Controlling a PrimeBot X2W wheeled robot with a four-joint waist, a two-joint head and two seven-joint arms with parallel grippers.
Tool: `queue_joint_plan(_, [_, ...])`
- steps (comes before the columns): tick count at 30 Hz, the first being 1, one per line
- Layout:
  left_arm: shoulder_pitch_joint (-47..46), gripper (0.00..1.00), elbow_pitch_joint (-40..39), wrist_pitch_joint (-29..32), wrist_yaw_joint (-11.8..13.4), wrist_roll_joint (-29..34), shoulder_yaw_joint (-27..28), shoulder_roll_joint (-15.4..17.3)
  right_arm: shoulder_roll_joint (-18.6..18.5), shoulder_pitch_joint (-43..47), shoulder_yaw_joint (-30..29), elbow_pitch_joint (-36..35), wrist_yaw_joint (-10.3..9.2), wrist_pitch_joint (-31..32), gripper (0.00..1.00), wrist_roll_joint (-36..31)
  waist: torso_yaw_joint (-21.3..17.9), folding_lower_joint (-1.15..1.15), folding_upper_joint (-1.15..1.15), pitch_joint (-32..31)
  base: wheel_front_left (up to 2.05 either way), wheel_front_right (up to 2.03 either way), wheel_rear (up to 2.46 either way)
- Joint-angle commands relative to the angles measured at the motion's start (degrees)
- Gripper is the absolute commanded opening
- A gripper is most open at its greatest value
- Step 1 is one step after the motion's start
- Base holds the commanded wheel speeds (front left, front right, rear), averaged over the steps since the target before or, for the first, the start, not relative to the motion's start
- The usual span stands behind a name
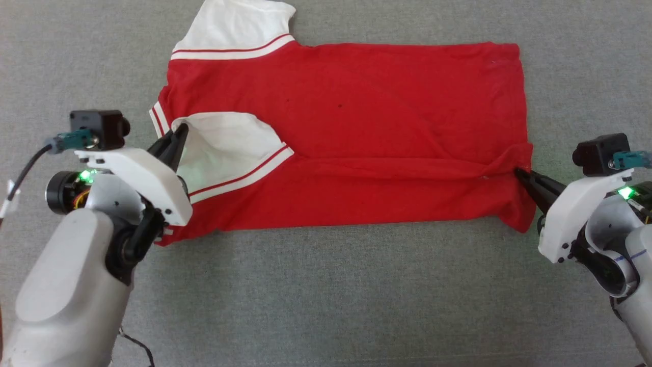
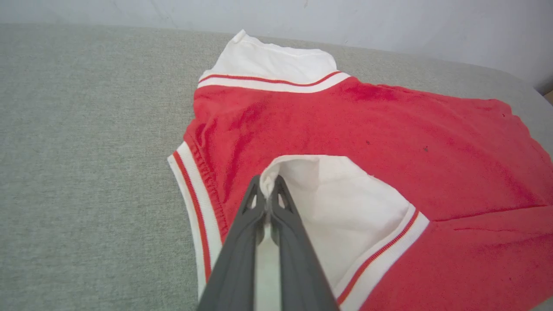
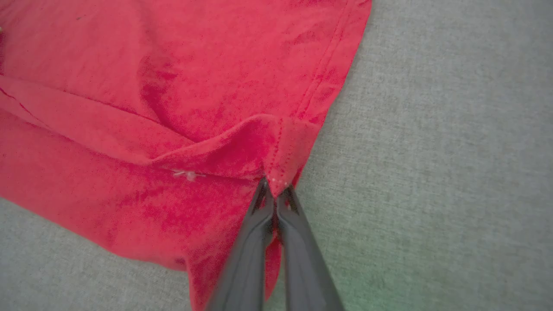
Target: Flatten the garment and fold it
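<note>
A red garment (image 1: pixel 346 132) lies flattened across a grey surface (image 1: pixel 326 295), centre to 12 o'clock, its near long edge already folded over. The left gripper (image 1: pixel 180 131), at 9 o'clock, pinches the white sleeve (image 1: pixel 224 148). The right gripper (image 1: pixel 519 173), at 3 o'clock, pinches the hem (image 1: pixel 524 153). Further folds appear to remain.

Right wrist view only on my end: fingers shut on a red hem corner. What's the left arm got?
Observer: The left gripper is shut on the edge of the garment's near sleeve, white, lying folded over the red body.
Operator: Other sleeve?
Observer: The far sleeve sticks out past the body onto the grey surface.
Operator: Any print up?
Observer: None; the upward face is plain red.
</note>
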Motion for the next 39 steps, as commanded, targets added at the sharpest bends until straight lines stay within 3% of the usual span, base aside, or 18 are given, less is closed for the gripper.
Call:
queue_joint_plan(1, [-1.09, 0.0, 1.05, -0.7, -0.17, 0.73, -0.32, -0.47, 0.48, -1.04, 0.09, 0.82, -0.06, -0.46, 0.0, -0.25, 0.18, -0.02, 0.0, -0.34, 0.0, 0.0, 0.0])
queue_joint_plan(2, [-1.36, 0.09, 2.04, -1.34, -0.16, 1.13, -0.59, -0.8, 0.82, -1.34, 0.17, 1.6, -0.06, -0.73, 0.05, -0.17, 0.32, -0.02, 0.0, -0.66, 0.0, 0.0, 0.0])
queue_joint_plan(3, [-1.6, 0.75, 2.92, -2.18, -0.13, 1.67, -0.88, -1.07, 1.18, -1.61, 0.02, 2.26, -0.06, -1.39, 1.0, -0.16, 0.43, -0.02, 0.0, -1.07, 0.0, 0.0, 0.0])
queue_joint_plan(4, [-1.77, 1.0, 3.82, -2.97, -0.15, 2.09, -1.14, -1.38, 1.65, -1.76, -0.17, 2.95, -0.06, -1.91, 1.0, 0.02, 0.54, -0.02, 0.0, -1.61, 0.0, 0.0, 0.0])
queue_joint_plan(8, [-1.23, 1.0, 5.76, -5.82, 0.33, 2.42, -1.41, -3.07, 2.0, -1.02, 0.32, 4.38, -0.06, -3.25, 1.0, -0.82, 1.12, -0.02, 0.0, -4.63, 0.0, 0.0, 0.0])
queue_joint_plan(14, [4.68, 1.0, 3.4, -7.56, 3.24, 0.81, -0.69, -5.24, 2.95, 3.06, -0.9, 3.11, -0.06, -3.95, 1.0, -6.19, 1.45, -0.02, 0.0, -9.32, 0.0, 0.0, 0.0])
queue_joint_plan(19, [11.69, 1.0, -1.19, -8.83, 9.46, 3.06, -0.37, -4.73, 7.32, 8.67, -8.1, -1.25, -0.06, -2.68, 1.0, -12.38, 1.16, -0.02, 0.0, -11.45, 0.0, 0.0, 0.0])
queue_joint_plan(23, [16.97, 1.0, -5.2, -6.53, 14.16, 4.11, -1.11, -4.64, 12.65, 14.18, -13.99, -7.64, -0.06, 0.15, 1.0, -18.25, 0.57, -0.02, 0.0, -11.73, 0.0, 0.0, 0.0])
queue_joint_plan(26, [19.13, 1.0, -6.58, -3.2, 16.58, 5.03, -1.91, -3.27, 16.41, 17.98, -16.65, -12.95, -0.06, 3.5, 1.0, -21.0, 0.12, -0.02, 0.0, -11.11, 0.0, 0.0, 0.0])
queue_joint_plan(31, [20.13, 1.0, -5.82, -0.88, 20.94, 7.02, -1.17, -1.03, 19.53, 21.88, -19.01, -20.66, -0.06, 8.77, 1.0, -23.88, -1.43, -0.02, 0.0, -9.27, 0.0, 0.0, 0.0])
queue_joint_plan(34, [20.49, 1.0, -4.7, 1.09, 21.58, 6.77, -1.43, -0.67, 20.44, 22.85, -19.62, -23.79, -0.06, 10.21, 1.0, -24.44, -2.33, -0.02, 0.0, -7.9, 0.0, 0.0, 0.0])
queue_joint_plan(39, [20.11, 1.0, -3.02, 1.34, 20.57, 5.33, -1.41, -1.42, 21.42, 23.42, -21.02, -26.41, -0.06, 10.93, 1.0, -25.21, -3.19, -0.02, 0.0, -5.87, 0.0, 0.0, 0.0])
